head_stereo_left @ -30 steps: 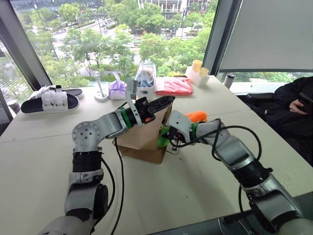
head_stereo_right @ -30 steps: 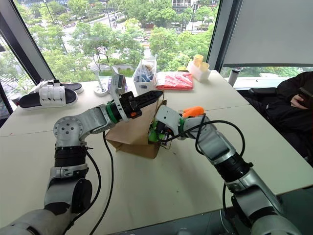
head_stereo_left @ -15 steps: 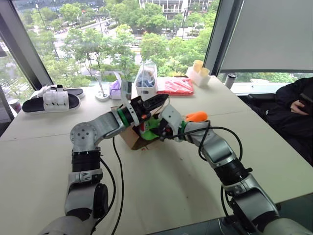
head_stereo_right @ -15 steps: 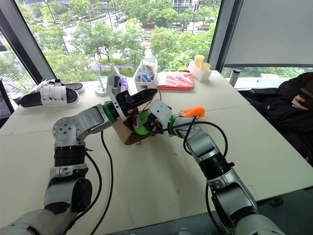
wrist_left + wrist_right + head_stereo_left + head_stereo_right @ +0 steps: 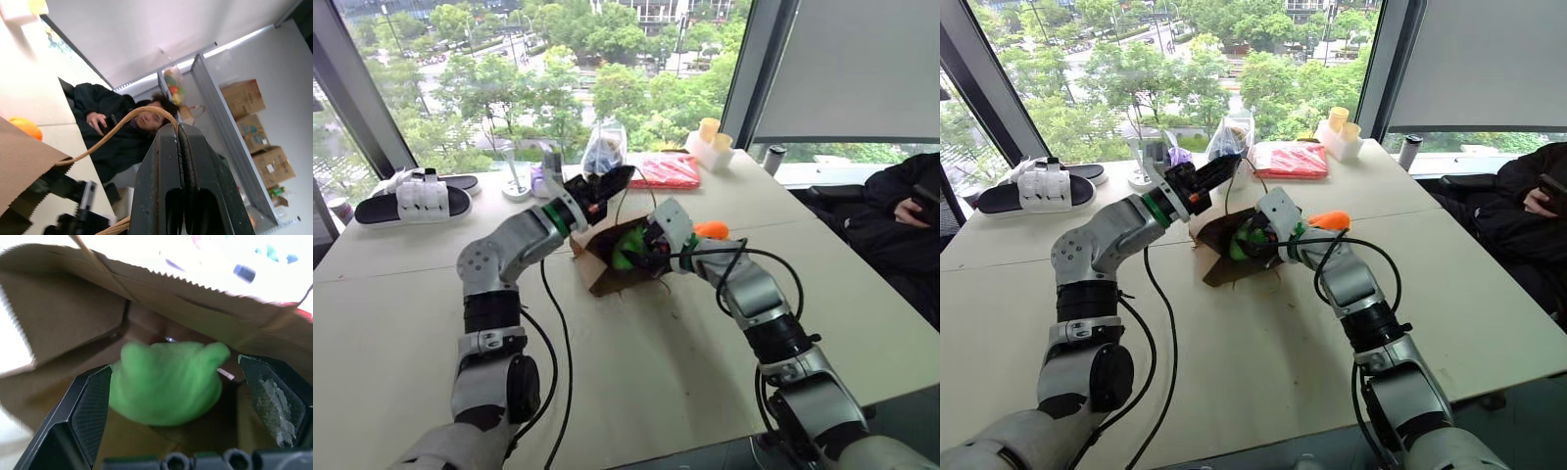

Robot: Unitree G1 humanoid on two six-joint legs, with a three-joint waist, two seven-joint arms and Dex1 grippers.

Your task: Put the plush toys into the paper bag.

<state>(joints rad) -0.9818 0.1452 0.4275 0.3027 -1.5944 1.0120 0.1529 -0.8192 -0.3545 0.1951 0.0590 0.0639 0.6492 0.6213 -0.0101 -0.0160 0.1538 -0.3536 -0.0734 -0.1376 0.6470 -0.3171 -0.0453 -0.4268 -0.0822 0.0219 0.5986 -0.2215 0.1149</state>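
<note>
Held paper bag [image 5: 607,257] tipped open on the surface [image 5: 636,382] by its handle [image 5: 117,128], clenched in left tool [image 5: 607,184], so green plush [image 5: 164,382] lay inside between right tool [image 5: 188,396]'s spread fingers, released, while orange plush [image 5: 711,231] waited just right of the bag.

White-strapped sandals [image 5: 416,199] far left; red packet [image 5: 663,171] by window; seated person [image 5: 901,220] right

bag mouth: paper bag [image 5: 607,262] gaped, right gripper [image 5: 186,396] and green toy [image 5: 166,382] filling it | near table [image 5: 636,382]: bare | far edge: cluttered
</note>
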